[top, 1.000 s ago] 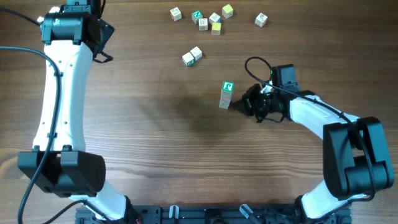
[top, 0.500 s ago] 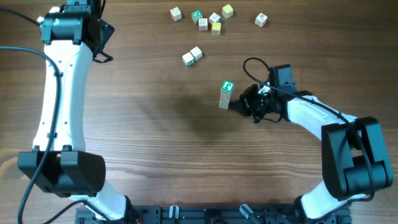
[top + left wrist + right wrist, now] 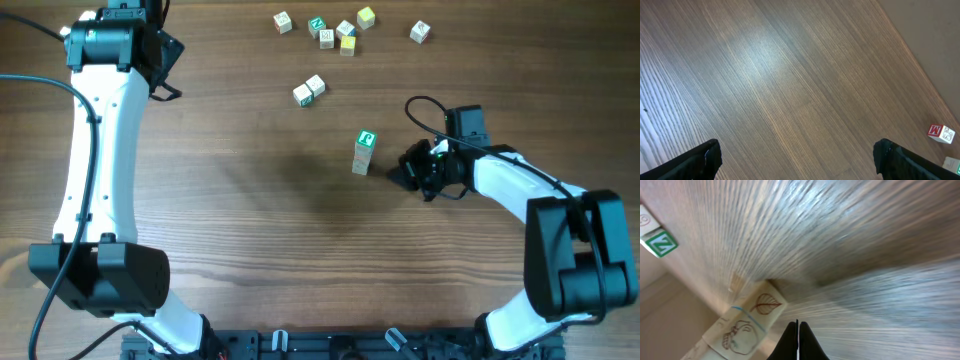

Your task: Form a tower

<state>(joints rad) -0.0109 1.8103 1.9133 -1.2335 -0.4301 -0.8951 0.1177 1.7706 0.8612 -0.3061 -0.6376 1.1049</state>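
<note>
Far off to the left of the tower, the left gripper [image 3: 797, 152] is hanging over bare wood with its jaws spread wide and nothing between them. Its wrist cam just shows tabletop [image 3: 790, 75], plus a red M cube [image 3: 941, 132] off at the edge.

Closer in, up and to the left of the tower, there's a loose pair of cubes [image 3: 309, 91] touching each other. Farther back beyond the tower sits a little cluster of cubes [image 3: 338, 30], with a green Z cube [image 3: 317, 24] in it and a lone cube [image 3: 420, 32] off to the right of that.

The tower [image 3: 363, 152] itself is standing upright mid-table, well apart from all the loose ones, with a green-lettered face on top. I can't count the cubes for sure from above. In the right wrist cam, its side shows a leaf drawing and an apple-ish one.

Just right of the tower is the right gripper [image 3: 398, 172], fingers pinched fully together and holding nothing. It's pointing at the tower, with a strip of bare table between them from overhead, so not touching.
</note>
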